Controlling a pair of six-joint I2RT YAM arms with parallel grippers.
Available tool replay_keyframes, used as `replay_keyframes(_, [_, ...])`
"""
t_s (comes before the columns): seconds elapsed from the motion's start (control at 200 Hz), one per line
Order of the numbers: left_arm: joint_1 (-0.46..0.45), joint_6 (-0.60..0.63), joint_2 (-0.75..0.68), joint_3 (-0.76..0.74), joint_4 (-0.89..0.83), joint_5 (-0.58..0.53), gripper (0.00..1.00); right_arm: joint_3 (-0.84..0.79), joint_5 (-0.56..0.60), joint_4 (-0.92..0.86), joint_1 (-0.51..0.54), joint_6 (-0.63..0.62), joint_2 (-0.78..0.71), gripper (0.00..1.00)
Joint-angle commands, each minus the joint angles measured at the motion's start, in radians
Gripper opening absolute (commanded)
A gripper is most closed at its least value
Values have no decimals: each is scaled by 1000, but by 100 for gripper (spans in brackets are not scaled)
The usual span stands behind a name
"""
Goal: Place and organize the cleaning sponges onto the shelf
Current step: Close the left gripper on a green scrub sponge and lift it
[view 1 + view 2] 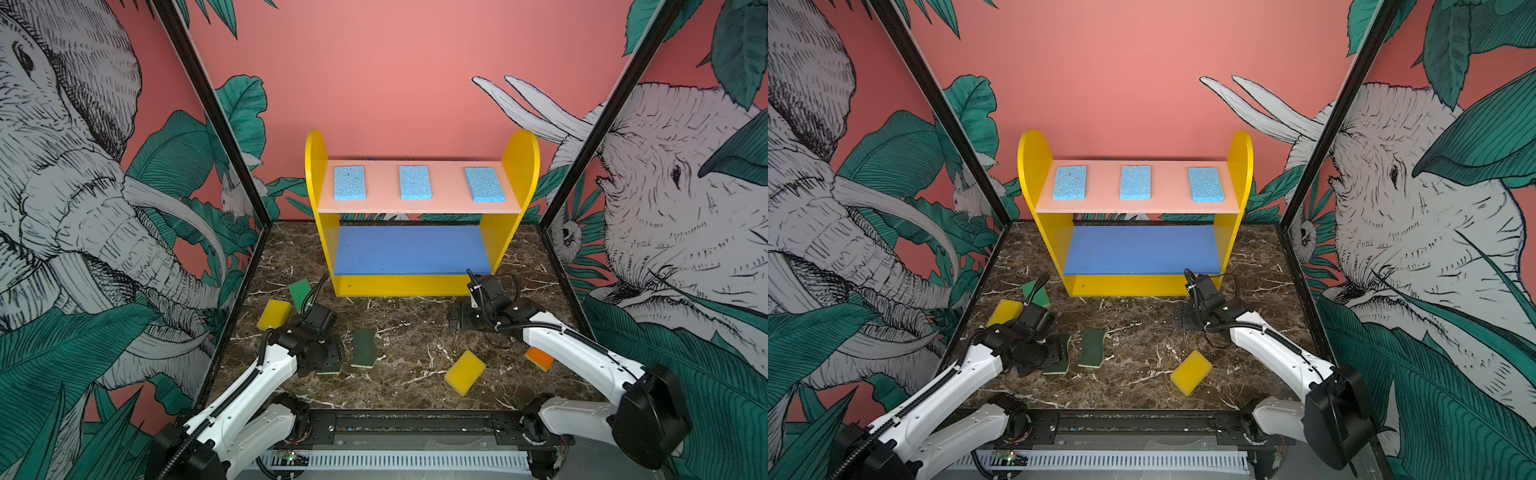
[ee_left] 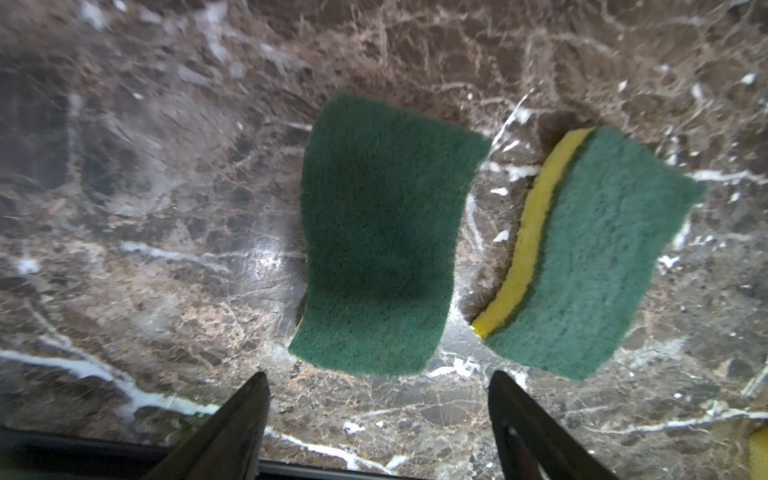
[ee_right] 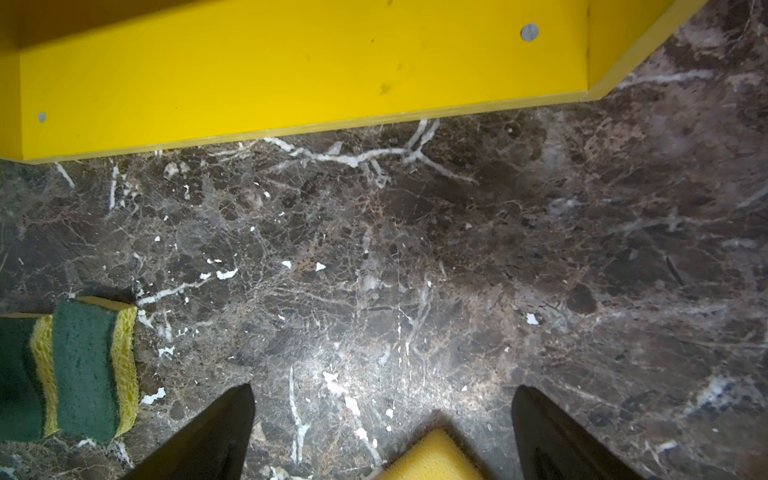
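The shelf (image 1: 419,199) (image 1: 1138,195) stands at the back, and three light-blue sponges (image 1: 414,182) lie in a row on its pink top board. On the marble floor lie two wavy dark-green sponges (image 2: 382,232) (image 2: 594,249), two yellow ones (image 1: 464,371) (image 1: 273,313), a bright green one (image 1: 300,291) and an orange one (image 1: 539,359). My left gripper (image 1: 329,352) (image 2: 378,386) hangs open just above the left wavy sponge and holds nothing. My right gripper (image 1: 459,318) (image 3: 382,399) is open and empty, low over the floor in front of the shelf's yellow base (image 3: 291,75).
Printed side walls with black frame posts close in the floor on both sides. A black rail (image 1: 415,424) runs along the front edge. The shelf's blue middle board (image 1: 411,249) is bare. A corner of a yellow sponge (image 3: 432,457) shows on the floor between the right fingers.
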Motion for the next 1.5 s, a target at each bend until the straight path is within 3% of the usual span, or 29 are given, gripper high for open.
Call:
replay_keyframes(0.0, [-5,-40,1,-50,43,16,87,25,-4,37,-4,11,7,99])
replay_keyframes(0.55, [-19,-27,48,-88,104,-9,88,42,-38,68,-4,24,60,99])
replay_keyframes(0.805, [-55,-46,133,-74,105,-41,88,41,-53,75,-3,25,69,99])
replay_keyframes(1.14, [-70,-62,165,-90,154,-105,82,19,-67,93,-4,28,41,99])
replay_keyframes(1.495, [-70,-7,239,-59,193,-136,88,-2,-80,101,-4,31,22,99])
